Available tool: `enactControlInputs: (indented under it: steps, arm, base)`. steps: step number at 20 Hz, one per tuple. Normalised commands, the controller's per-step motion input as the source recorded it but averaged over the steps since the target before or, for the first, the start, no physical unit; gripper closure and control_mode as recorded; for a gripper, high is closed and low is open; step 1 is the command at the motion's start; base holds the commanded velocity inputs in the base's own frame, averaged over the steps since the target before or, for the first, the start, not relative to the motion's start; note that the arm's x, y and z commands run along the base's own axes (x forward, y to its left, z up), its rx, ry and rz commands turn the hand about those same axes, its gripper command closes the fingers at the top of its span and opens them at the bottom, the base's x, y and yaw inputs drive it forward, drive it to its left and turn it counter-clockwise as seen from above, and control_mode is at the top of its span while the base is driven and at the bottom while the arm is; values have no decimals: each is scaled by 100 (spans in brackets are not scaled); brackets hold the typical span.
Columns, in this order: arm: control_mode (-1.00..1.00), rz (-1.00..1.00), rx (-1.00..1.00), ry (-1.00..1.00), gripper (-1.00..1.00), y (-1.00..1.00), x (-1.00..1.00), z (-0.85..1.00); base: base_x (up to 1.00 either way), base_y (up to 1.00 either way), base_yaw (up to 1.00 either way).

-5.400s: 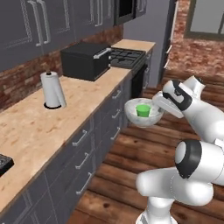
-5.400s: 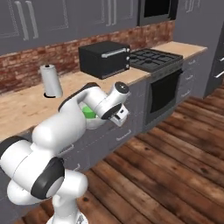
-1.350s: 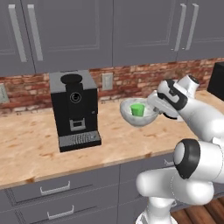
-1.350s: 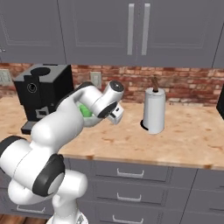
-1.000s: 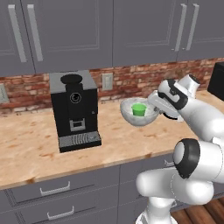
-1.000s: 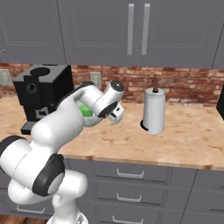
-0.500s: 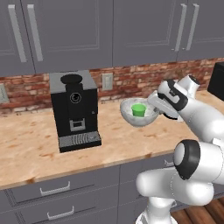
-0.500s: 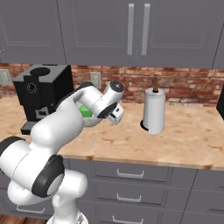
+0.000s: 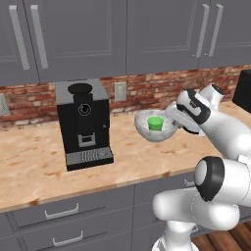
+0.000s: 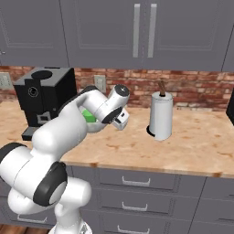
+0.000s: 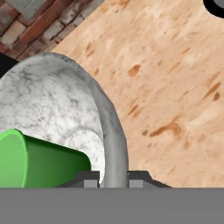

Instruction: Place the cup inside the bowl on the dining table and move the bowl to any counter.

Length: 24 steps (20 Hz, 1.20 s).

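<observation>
Grey cabinets, red brick and a wood-look counter (image 9: 29, 171) face you: the bowl hangs over it, not yet set down.

Going left to right in the left base view, you have the black coffee machine (image 9: 83, 125) standing on the counter, then the bowl (image 9: 156, 128) held in the air beside it, then the claw (image 9: 177, 117) at the bowl's right rim. The claw is clenched on the rim: in the hand view one tip sits inside the wall and one outside. The cup (image 9: 156, 123) is in the bowl, standing upright there in the left base view. Further right, in the right base view, a paper towel roll (image 10: 161, 116) stands on the counter. The cup step looks done; you are on the carry. Next, I judge, you lower the bowl level onto the bare top between machine and roll, then let go.
</observation>
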Motion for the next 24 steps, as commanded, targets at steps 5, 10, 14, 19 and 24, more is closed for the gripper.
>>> enactControlInputs:
  steps: [5,10,14,19,24]
  arm:
    - [-100,0,0,0,100,0,0,0]
    - [-100,0,0,0,100,0,0,-2]
    - [-100,0,3,0,100,0,0,-11]
    - [-100,0,3,0,100,0,0,-13]
    - [-100,0,2,0,100,0,0,-13]
  base:
    - [0,0,0]
    - [0,0,0]
    - [0,0,0]
    - [0,0,0]
    - [0,0,0]
